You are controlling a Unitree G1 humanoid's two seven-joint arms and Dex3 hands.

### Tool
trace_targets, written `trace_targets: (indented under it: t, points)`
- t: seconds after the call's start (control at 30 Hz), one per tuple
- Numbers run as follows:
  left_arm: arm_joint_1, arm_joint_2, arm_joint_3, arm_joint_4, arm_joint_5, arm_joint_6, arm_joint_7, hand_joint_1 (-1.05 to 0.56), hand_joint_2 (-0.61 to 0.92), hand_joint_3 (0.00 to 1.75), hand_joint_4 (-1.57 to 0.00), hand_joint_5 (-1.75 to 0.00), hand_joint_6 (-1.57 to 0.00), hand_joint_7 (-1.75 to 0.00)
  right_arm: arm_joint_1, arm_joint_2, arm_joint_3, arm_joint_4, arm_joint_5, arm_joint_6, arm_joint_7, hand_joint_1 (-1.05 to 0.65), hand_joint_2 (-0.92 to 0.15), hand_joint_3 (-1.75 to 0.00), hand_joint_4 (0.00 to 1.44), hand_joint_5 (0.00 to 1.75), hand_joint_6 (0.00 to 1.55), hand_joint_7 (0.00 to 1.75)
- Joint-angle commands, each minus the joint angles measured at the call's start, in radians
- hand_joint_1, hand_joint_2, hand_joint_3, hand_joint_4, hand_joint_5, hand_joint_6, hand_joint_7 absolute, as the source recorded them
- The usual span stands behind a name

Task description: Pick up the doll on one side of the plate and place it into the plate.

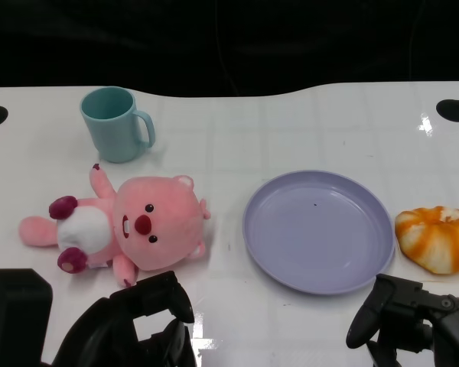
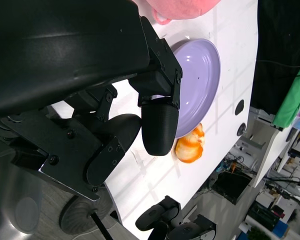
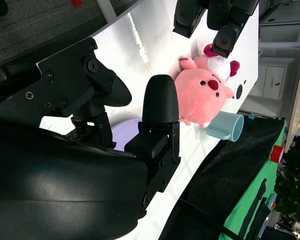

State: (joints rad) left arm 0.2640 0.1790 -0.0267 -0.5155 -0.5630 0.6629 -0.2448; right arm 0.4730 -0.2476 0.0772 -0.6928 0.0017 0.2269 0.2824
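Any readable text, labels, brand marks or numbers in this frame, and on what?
None can be read.
Doll: no tag or print showing.
Cup: plain teal, no mark.
Plate: plain lilac, no mark.
Left hand and right hand: plain black, no lettering visible.
Background clutter in the left wrist view: too small and blurred to read.

Head cam: high, looking down and forward over the white worktop (image 1: pixel 291 122). Both wrist cams sit tight behind their own black fingers (image 2: pixel 160 125), rolled sideways. Left wrist and head share the round lilac plate (image 2: pixel 202 75); right wrist and head share the pink plush doll (image 3: pixel 200 95).
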Motion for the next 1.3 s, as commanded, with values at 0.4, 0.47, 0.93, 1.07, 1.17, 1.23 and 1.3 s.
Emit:
trace_targets:
  t: [0.4, 0.47, 0.93, 1.07, 1.17, 1.23, 1.3]
  points:
    - [-0.002, 0.01, 0.008, -0.006, 0.005, 0.006, 0.003, -0.18, 0.45, 1.33, -0.83, -1.75, -0.7, -1.69, -0.005, -0.007, -0.003, -0.006, 0.004, 0.005, -0.002, -0.01, -0.64, -1.08, 0.62, 1.72, 0.54, 1.5]
    - [-0.001, 0.009, 0.009, -0.005, 0.005, 0.005, 0.003, -0.18, 0.45, 1.33, -0.83, -1.75, -0.7, -1.69, -0.005, -0.007, -0.003, -0.007, 0.004, 0.005, -0.002, -0.01, -0.64, -1.09, 0.62, 1.72, 0.54, 1.5]
    - [-0.002, 0.003, 0.017, 0.002, -0.003, 0.005, 0.004, -0.18, 0.46, 1.32, -0.82, -1.75, -0.69, -1.67, -0.005, -0.007, -0.002, -0.004, -0.001, -0.003, -0.003, 0.0, -0.63, -1.09, 0.62, 1.72, 0.54, 1.5]
    - [0.001, -0.01, 0.03, 0.016, -0.002, -0.032, -0.009, -0.17, 0.48, 1.26, -0.8, -1.71, -0.73, -1.52, -0.006, -0.006, 0.0, -0.006, 0.0, 0.001, -0.003, -0.01, -0.63, -1.09, 0.62, 1.72, 0.54, 1.5]
    - [0.0, -0.018, 0.036, 0.016, -0.001, -0.038, -0.004, -0.15, 0.53, 1.21, -0.78, -1.64, -0.75, -1.38, -0.007, -0.006, 0.001, -0.008, -0.001, 0.006, -0.004, -0.02, -0.63, -1.09, 0.62, 1.72, 0.54, 1.5]
    - [-0.005, -0.025, 0.048, 0.006, -0.006, -0.038, 0.008, -0.14, 0.51, 1.24, -0.75, -1.6, -0.75, -1.28, -0.009, -0.005, 0.003, -0.007, -0.001, 0.008, -0.005, -0.02, -0.63, -1.09, 0.62, 1.73, 0.54, 1.5]
    - [-0.01, -0.033, 0.063, -0.002, -0.016, -0.037, 0.013, -0.14, 0.47, 1.26, -0.7, -1.53, -0.73, -1.14, -0.011, -0.005, 0.006, -0.005, -0.002, 0.01, -0.005, -0.01, -0.63, -1.1, 0.62, 1.73, 0.54, 1.5]
